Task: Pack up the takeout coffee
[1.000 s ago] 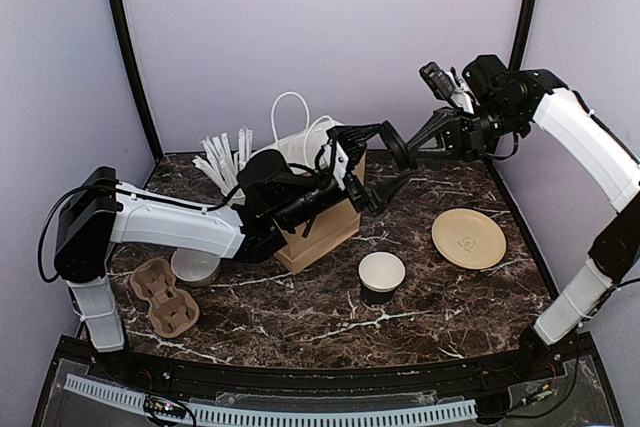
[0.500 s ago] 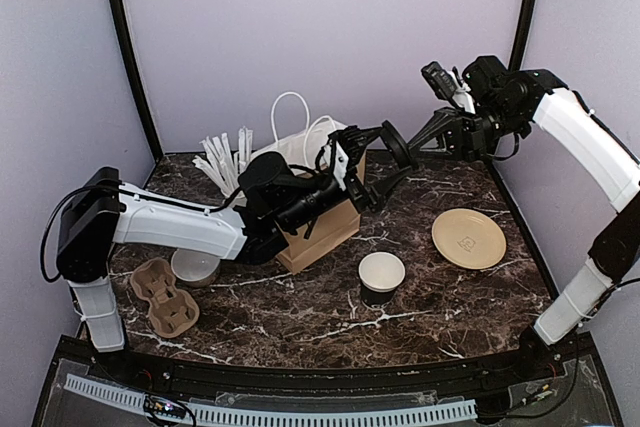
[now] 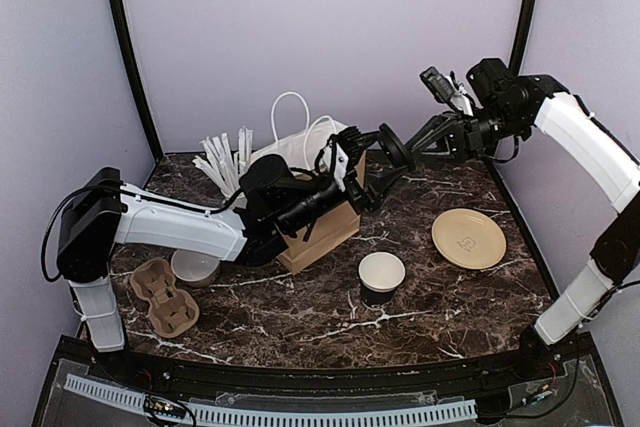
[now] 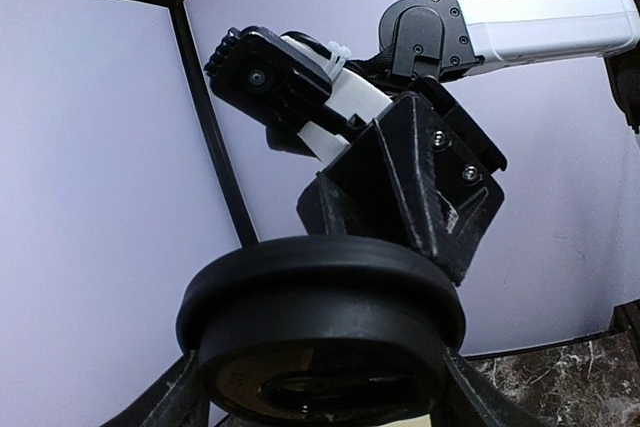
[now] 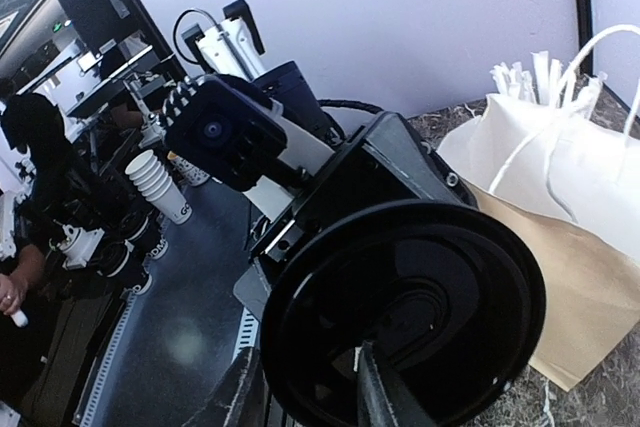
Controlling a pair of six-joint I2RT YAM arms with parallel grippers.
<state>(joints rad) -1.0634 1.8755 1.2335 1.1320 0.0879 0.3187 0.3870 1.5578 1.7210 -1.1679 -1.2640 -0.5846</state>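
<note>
The takeout coffee's round black lid (image 3: 395, 147) hangs in the air above the table, right of the brown paper bag (image 3: 322, 227). My left gripper (image 3: 384, 157) is shut on it; in the left wrist view the lid (image 4: 322, 317) sits between both fingers (image 4: 185, 399). My right gripper (image 3: 410, 145) stands open at the lid's rim; in the right wrist view the lid (image 5: 410, 317) has one finger (image 5: 380, 397) in front of it and the other off it. The black cup (image 3: 381, 276), white inside, stands uncovered on the table.
A tan plate (image 3: 468, 238) lies at the right. White sticks (image 3: 225, 157) stand left of the bag. A white bowl (image 3: 195, 267) and a brown cup carrier (image 3: 163, 297) sit at the left front.
My left gripper has closed in on the lid. My right gripper, shut on the lid before, has opened.
</note>
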